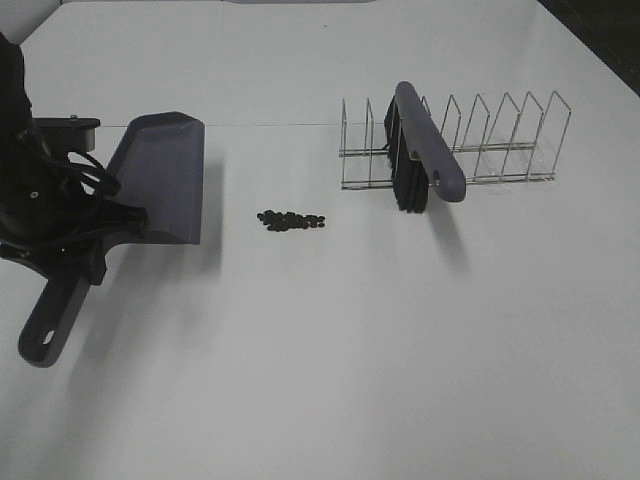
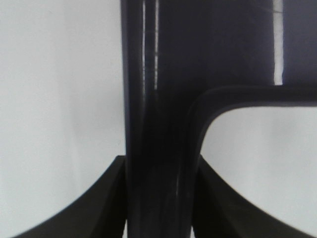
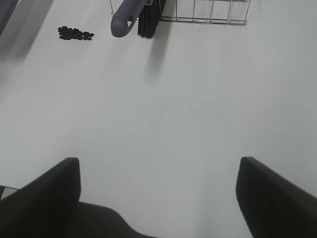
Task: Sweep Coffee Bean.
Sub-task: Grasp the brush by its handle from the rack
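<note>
Left gripper (image 1: 110, 235) clamped on dustpan (image 1: 165, 175) handle; in wrist view I see fingers (image 2: 94, 203) pressed to either side of it. Pan mouth faces beans (image 1: 291, 219). Can't tell if pan lip touches table (image 1: 350, 360). Beans: tight cluster on table, between pan and rack (image 1: 500, 140), touching neither. Brush (image 1: 430, 150) stands in rack slot, bristles down, handle sticking out front. Right gripper (image 3: 158, 166): jaws spread wide, above table.
</note>
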Tool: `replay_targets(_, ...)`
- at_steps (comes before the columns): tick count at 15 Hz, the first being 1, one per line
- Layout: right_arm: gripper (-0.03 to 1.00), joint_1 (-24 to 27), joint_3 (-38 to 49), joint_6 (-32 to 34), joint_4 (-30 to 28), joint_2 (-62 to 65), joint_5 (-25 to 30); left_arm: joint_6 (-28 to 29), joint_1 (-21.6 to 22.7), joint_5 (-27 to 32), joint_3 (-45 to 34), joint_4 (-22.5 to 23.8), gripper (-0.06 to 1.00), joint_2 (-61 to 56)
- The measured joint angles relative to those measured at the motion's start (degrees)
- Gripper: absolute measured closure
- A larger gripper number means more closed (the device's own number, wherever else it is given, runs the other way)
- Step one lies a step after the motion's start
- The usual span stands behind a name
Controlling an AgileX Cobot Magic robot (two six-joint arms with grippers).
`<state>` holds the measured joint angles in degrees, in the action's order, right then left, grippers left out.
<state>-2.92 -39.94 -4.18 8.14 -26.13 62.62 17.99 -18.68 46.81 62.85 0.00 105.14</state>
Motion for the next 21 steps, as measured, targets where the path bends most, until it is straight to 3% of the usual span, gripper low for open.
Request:
replay_targets(9, 0.24, 0.0, -24.2, 0.0, 1.0, -34.7, -0.2, 0.0, 0.0, -0.3, 0.0, 0.0, 0.61, 0.0)
replay_targets(12, 0.24, 0.0, -40.8, 0.0, 4.7, -52.8, 6.8, 0.0, 0.0, -0.4, 0.0, 0.0, 0.61, 0.0)
replay_targets(16, 0.26, 0.0, -55.4, 3.3, 5.3, -68.0, 7.1, 0.1, 0.0, -0.5, 0.0, 0.0, 0.61, 0.0)
replay_targets(18, 0.26, -1.9, -62.3, 5.0, 3.6, -75.4, 7.1, 0.1, 0.0, -0.5, 0.0, 0.0, 0.61, 0.0)
replay_targets(21, 0.26, -9.2, -69.8, 6.7, -3.7, -83.9, 7.3, 0.1, 0.0, -0.5, 0.0, 0.0, 0.61, 0.0)
